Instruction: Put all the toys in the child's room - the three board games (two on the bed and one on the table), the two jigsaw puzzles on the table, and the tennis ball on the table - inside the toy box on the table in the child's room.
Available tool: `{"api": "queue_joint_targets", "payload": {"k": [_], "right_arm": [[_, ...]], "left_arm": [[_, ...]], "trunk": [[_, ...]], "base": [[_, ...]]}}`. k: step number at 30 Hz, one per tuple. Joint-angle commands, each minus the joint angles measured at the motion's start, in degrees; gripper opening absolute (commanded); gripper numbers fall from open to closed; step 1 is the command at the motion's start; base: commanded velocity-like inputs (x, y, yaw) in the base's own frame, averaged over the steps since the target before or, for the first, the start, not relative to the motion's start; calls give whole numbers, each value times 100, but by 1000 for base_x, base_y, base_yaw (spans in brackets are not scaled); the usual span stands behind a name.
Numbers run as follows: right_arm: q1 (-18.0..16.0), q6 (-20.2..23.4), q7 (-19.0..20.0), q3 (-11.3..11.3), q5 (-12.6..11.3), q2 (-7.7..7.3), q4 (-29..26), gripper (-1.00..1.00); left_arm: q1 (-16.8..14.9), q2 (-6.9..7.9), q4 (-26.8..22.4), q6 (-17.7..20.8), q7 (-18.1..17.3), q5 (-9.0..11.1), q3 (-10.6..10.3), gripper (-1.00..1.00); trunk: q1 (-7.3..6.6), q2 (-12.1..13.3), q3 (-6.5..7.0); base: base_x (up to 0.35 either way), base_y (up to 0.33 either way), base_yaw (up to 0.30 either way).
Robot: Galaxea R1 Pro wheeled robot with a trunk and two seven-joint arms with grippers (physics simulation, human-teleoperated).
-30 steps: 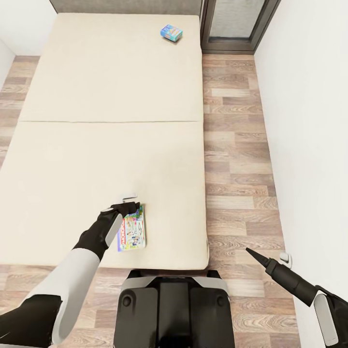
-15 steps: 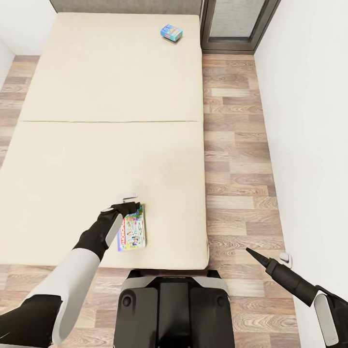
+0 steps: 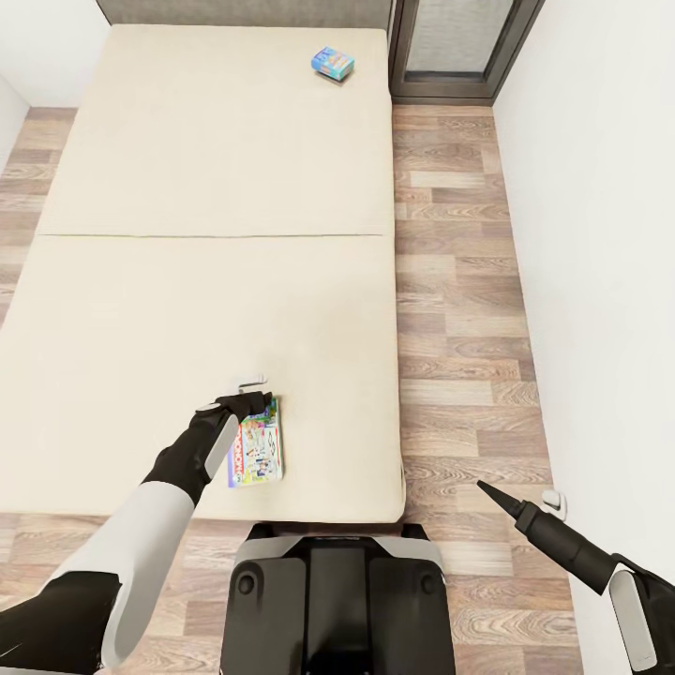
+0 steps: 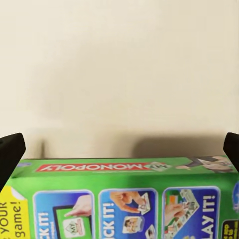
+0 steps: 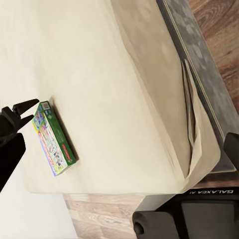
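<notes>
A multicolour Monopoly board game (image 3: pixel 258 452) lies flat on the cream bed (image 3: pixel 187 300) near its front edge. My left gripper (image 3: pixel 230 396) hovers at the box's far short end, open. In the left wrist view its black fingertips (image 4: pixel 10 155) stand wide at both sides, with the green box top (image 4: pixel 124 199) between and below them. A small blue board game (image 3: pixel 333 64) rests at the bed's far right corner. My right gripper (image 3: pixel 520 497) hangs open over the floor beside the bed, holding nothing. The right wrist view looks across at the Monopoly box (image 5: pixel 54 142).
Wood-plank floor (image 3: pixel 459 309) runs along the bed's right side, bounded by a white wall (image 3: pixel 600 234). A dark-framed door (image 3: pixel 459 47) stands at the far end. My base (image 3: pixel 337 591) sits against the bed's front edge.
</notes>
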Motion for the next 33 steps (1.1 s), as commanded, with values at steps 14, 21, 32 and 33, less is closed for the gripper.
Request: {"api": "queue_joint_targets", "payload": {"k": [14, 21, 32, 33], "right_arm": [[-4, 44, 9, -4, -28, -2, -7, 100], [-4, 45, 9, -4, -28, -2, -5, 100], [-4, 36, 9, -4, -28, -2, -8, 100], [-4, 36, 9, -4, -28, -2, -7, 100]], "left_arm": [[-1, 0, -9, 23, 49, 60, -22, 100], [-1, -4, -9, 23, 49, 60, -22, 100], [-1, -1, -9, 23, 49, 60, -22, 100], [-1, 1, -9, 23, 49, 60, -22, 100]], "trunk": [[3, -9, -41], [3, -9, -103], [3, -9, -117], [3, -9, -117]], "base": [[0, 0, 0], [0, 0, 0], [-74, 0, 0], [-85, 0, 0]]}}
